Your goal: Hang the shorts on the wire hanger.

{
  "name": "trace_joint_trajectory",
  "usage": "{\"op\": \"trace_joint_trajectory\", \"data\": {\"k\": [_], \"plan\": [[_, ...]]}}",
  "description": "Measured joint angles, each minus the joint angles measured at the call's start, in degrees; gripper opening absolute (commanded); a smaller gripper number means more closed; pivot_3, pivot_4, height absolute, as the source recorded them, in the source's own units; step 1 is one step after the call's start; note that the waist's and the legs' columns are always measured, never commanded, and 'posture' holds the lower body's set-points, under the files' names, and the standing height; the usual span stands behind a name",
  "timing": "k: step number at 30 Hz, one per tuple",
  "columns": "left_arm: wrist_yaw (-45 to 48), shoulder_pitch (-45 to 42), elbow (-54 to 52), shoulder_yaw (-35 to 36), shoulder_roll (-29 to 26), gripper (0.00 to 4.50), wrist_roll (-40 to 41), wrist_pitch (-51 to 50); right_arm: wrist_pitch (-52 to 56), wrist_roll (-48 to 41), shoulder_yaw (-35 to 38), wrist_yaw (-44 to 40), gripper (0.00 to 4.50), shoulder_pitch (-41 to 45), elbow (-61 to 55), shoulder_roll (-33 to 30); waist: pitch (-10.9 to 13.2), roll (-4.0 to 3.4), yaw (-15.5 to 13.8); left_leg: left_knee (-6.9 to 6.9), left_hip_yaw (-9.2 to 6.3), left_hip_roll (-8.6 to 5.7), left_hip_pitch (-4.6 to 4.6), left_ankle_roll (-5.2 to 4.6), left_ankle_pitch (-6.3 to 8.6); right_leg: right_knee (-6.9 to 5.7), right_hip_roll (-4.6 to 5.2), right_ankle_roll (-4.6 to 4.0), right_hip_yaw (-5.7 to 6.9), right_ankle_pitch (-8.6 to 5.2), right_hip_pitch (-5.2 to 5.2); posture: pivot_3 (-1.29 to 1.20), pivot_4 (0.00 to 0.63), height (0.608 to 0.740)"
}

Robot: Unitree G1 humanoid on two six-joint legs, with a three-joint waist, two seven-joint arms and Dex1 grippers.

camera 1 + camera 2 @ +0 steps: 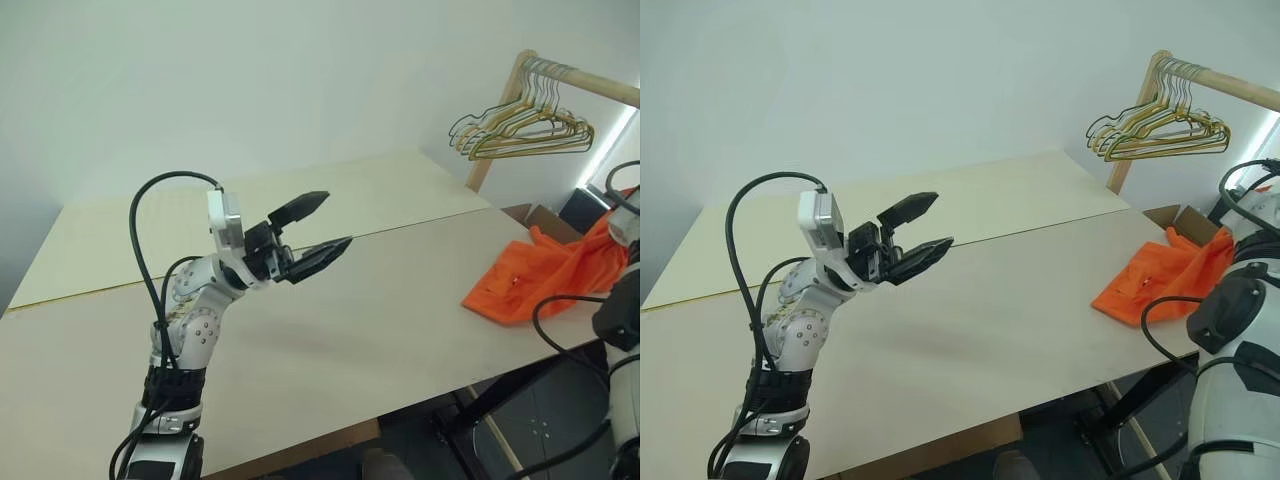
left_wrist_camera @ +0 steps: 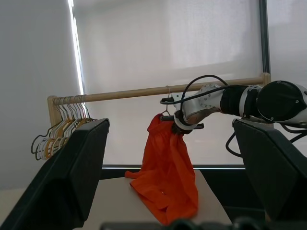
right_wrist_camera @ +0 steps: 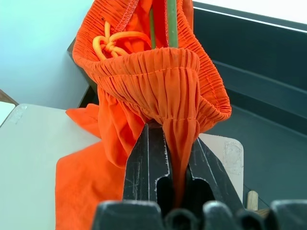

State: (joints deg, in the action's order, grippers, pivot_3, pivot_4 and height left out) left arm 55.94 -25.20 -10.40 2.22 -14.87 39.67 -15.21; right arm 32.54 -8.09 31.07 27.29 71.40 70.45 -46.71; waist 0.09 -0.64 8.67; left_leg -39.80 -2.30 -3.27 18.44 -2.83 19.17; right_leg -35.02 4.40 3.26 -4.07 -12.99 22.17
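Shorts (image 3: 158, 91), one bright orange pair, are hanging from the right gripper (image 3: 175, 163), whose two black fingers are pinching the gathered waistband between them. Beyond those fingertips a thin wire (image 3: 171, 24) is rising out of the waistband; it may be the wire hanger, though I cannot tell for sure. The lower part of the shorts is trailing onto the table (image 1: 330, 340) corner below the fingers. One left gripper (image 1: 315, 230) is hovering over the table with its two fingers spread wide, holding nothing, well apart from the shorts. Several bunched hangers (image 1: 520, 130) are hanging on one wooden rail (image 2: 144, 91); the exact count is unclear.
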Motion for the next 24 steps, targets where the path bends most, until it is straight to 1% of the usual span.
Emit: {"op": "trace_joint_trajectory", "data": {"k": [8, 10, 12, 14, 16, 19, 20, 23, 24], "plan": [[1.0, 0.5, 0.0, -0.6, 0.0, 4.47, 0.2, 0.0, 0.0, -0.1, -1.2, 0.4, 0.00, 0.0, 0.4, 0.0, 0.1, 0.10, 0.0, 0.00, 0.02, 0.00, 0.00, -0.01, 0.00, 0.00, -0.01, 0.00, -0.01, 0.00, 0.00, -0.11, 0.000, 0.740], [0.9, 0.5, 0.0, -0.6, 0.0, 4.50, 0.2, 0.0, 0.0, 0.0, -1.6, 0.4, 0.62, 0.0, 0.4, 0.0, 0.1, 0.11, 0.0, 0.00, 0.02, 0.00, 0.00, -0.01, 0.01, 0.01, 0.00, 0.01, -0.02, 0.01, 0.00, -0.08, 0.000, 0.740], [0.8, 0.5, 0.0, -0.6, 0.0, 4.50, 0.2, 0.0, 0.0, 0.0, -2.2, 0.8, 0.99, 0.0, 0.5, 0.0, 0.1, 0.13, -0.1, 0.00, 0.03, 0.00, 0.00, -0.01, 0.01, 0.00, 0.00, 0.01, -0.02, 0.01, 0.00, -0.07, 0.000, 0.740], [0.4, 0.4, 0.0, -0.6, 0.0, 4.50, 0.2, 0.0, 0.0, 0.0, -2.3, 1.7, 1.60, 0.0, 0.6, 0.1, 0.1, 0.14, -0.4, 0.00, 0.03, 0.00, 0.00, -0.01, 0.01, 0.00, 0.00, 0.01, -0.02, 0.01, 0.00, -0.06, 0.000, 0.740], [0.0, 0.3, 0.0, -0.4, -0.1, 4.50, 0.2, 0.0, 0.0, 0.0, -2.5, 2.5, 2.31, 0.0, 0.6, 0.2, 0.1, 0.15, -0.8, 0.00, 0.03, 0.00, -0.01, -0.01, 0.01, 0.00, 0.00, 0.01, -0.02, 0.01, 0.01, -0.06, 0.000, 0.740], [-0.2, 0.3, -0.1, -0.3, -0.9, 4.50, 0.5, 0.0, -0.1, 0.1, -3.5, 3.0, 3.15, 0.0, 0.6, 0.4, 0.2, 0.14, -1.8, 0.00, 0.02, 0.00, -0.01, -0.01, 0.01, 0.00, -0.01, 0.01, -0.01, 0.01, 0.05, -0.05, 0.000, 0.740], [-0.2, 0.3, -0.2, -0.1, -1.0, 4.50, 0.7, 0.0, -0.2, 0.1, -3.6, 2.9, 3.55, 0.0, 0.6, 0.5, 0.2, 0.14, -2.0, 0.00, 0.02, 0.00, -0.01, -0.01, 0.01, 0.01, 0.00, 0.01, 0.00, 0.01, 0.06, -0.05, 0.000, 0.740], [-0.3, 0.5, -0.8, 0.1, -1.5, 4.50, 0.8, 0.0, -0.3, 0.1, -3.7, 3.2, 4.40, 0.0, 0.6, 0.7, 0.2, 0.12, -2.8, 0.00, 0.03, -0.01, 0.00, -0.02, 0.01, 0.03, 0.00, 0.00, 0.00, 0.01, 0.09, -0.04, 0.000, 0.740], [-0.3, 0.5, -0.9, 0.1, -1.5, 4.50, 0.8, 0.0, -0.4, 0.2, -3.9, 3.4, 4.48, 0.0, 0.6, 0.8, 0.2, 0.12, -3.2, 0.01, 0.03, -0.02, 0.01, -0.02, 0.01, 0.04, 0.01, 0.00, 0.00, 0.01, 0.10, -0.05, 0.000, 0.740]]}}
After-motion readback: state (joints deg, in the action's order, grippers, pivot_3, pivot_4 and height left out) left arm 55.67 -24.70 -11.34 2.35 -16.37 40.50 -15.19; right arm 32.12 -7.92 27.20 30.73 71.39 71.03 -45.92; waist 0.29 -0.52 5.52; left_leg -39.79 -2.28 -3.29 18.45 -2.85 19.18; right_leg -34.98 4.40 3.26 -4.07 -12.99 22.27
